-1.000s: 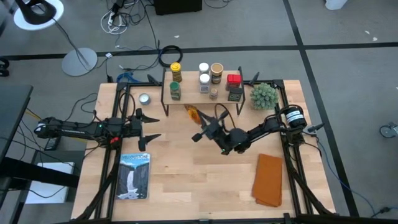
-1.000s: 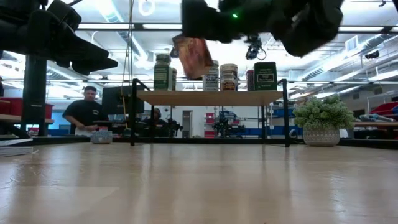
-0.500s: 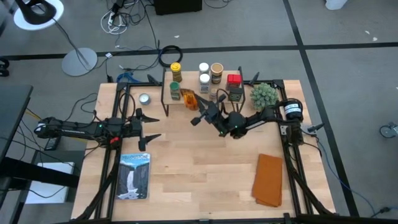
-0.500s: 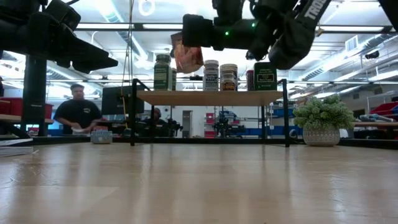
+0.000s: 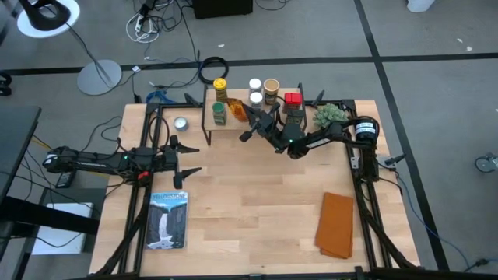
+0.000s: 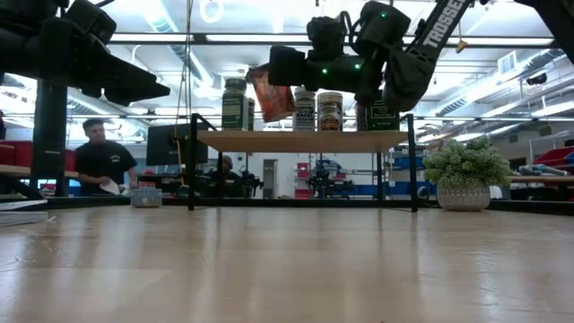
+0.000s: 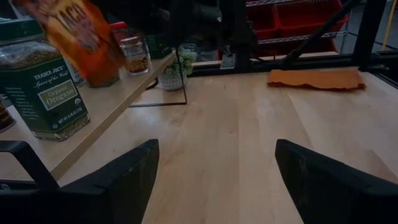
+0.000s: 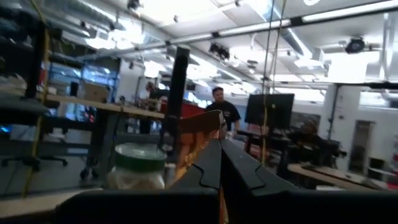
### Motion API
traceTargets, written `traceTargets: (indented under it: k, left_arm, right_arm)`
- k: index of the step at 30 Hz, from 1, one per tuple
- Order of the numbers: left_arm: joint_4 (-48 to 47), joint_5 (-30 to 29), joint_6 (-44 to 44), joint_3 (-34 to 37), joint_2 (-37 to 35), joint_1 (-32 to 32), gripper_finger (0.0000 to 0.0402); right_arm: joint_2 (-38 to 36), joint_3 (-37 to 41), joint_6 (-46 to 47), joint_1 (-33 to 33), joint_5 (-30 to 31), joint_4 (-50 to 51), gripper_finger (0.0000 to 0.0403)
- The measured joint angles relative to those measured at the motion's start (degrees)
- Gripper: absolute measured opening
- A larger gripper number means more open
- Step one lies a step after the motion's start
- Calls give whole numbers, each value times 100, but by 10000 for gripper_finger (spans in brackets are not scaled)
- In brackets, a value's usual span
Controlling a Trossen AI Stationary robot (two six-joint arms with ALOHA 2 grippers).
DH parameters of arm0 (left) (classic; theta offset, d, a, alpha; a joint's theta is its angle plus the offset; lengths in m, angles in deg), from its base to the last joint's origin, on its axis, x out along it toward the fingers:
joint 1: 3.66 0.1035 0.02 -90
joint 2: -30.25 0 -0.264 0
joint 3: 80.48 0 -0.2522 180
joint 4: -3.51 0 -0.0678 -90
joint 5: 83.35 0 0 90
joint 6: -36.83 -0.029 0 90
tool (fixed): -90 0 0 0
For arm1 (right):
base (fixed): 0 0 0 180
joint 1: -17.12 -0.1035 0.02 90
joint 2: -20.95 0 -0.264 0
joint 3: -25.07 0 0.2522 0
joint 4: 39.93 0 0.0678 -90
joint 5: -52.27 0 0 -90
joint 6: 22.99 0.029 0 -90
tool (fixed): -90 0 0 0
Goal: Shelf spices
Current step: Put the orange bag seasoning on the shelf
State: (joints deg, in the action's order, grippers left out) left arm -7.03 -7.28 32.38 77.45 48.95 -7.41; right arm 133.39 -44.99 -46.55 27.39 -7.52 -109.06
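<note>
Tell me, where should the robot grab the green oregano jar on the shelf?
Probably around the middle of its body, below the lid. The oregano jar stands upright near the front edge of the shelf, so a level approach from the open table side looks easiest. The orange packet hangs close beside it, so keep the fingers away from that side.

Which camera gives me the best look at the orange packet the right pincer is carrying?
The left wrist view: the orange packet fills the corner, label readable, above the shelf beside the oregano jar. The low view shows it small in the right pincer. The high view shows an orange sliver. The right wrist view shows only its edge.
</note>
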Motion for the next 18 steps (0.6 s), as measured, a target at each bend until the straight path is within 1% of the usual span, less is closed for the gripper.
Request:
traceTargets:
  k: [3, 7, 18]
  left_arm:
    - [-15, 0, -2, 0, 2, 0, 328]
    - [-15, 0, -2, 0, 2, 0, 328]
    - [-15, 0, -4, 0, 2, 0, 328]
  right_arm:
    - [0, 0, 39, 88, -316, -35, 3]
    - [0, 0, 23, 155, -493, 57, 2]
    - [0, 0, -32, 197, -495, 74, 23]
